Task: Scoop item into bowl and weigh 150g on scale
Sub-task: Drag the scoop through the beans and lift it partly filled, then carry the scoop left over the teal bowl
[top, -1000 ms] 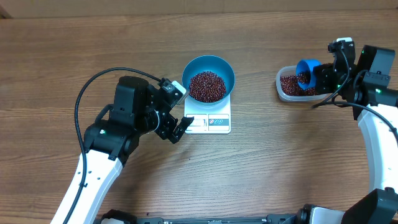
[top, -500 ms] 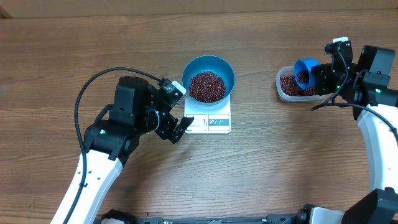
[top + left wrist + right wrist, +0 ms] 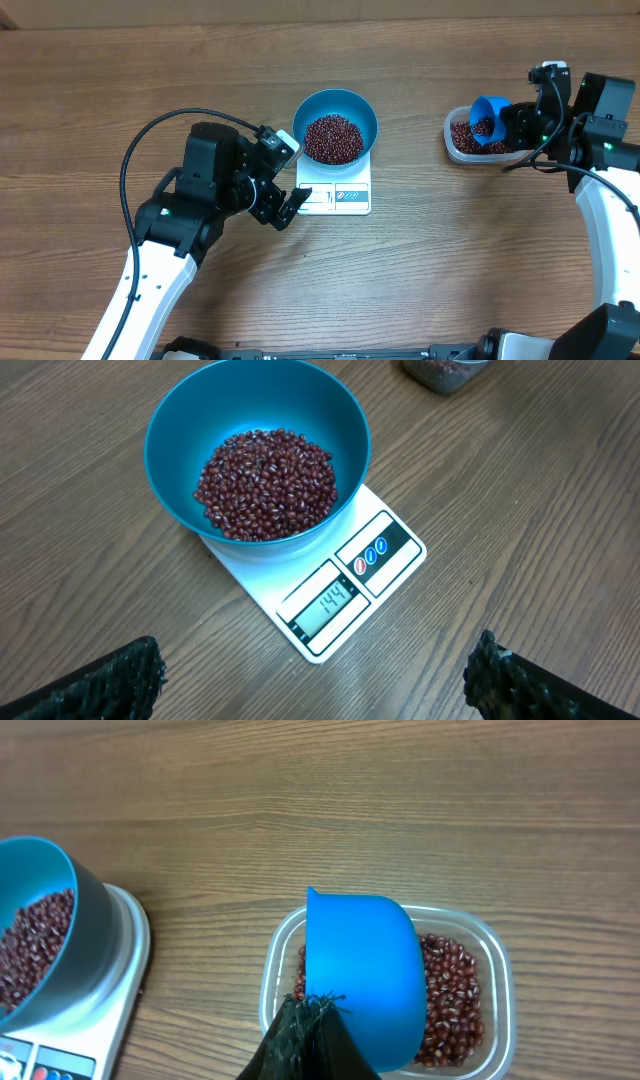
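Note:
The bright blue bowl [image 3: 358, 112] stands on the white scale [image 3: 345, 197] and holds a heap of red-brown beans [image 3: 333, 138]. In the left wrist view the bowl [image 3: 250, 400] and its beans [image 3: 265, 482] lie ahead, and the scale [image 3: 385, 545] shows 144 on its display. My left gripper [image 3: 315, 695] is open, well above the table and just short of the scale's near corner, with nothing between its fingers [image 3: 105, 682]. My right gripper [image 3: 310, 1040] is shut on the handle of a small blue scoop [image 3: 365, 975], held over a clear tub [image 3: 500, 980] of beans [image 3: 450, 995].
The tub [image 3: 458, 150] sits on the wooden table at the right, well apart from the scale. A black cable [image 3: 150, 140] loops over my left arm. The bowl's wall [image 3: 40, 870] and the scale's edge [image 3: 125, 970] show at the left of the right wrist view.
The scoop has tipped and shifted slightly over the tub. My left arm, the bowl and the scale have not moved.

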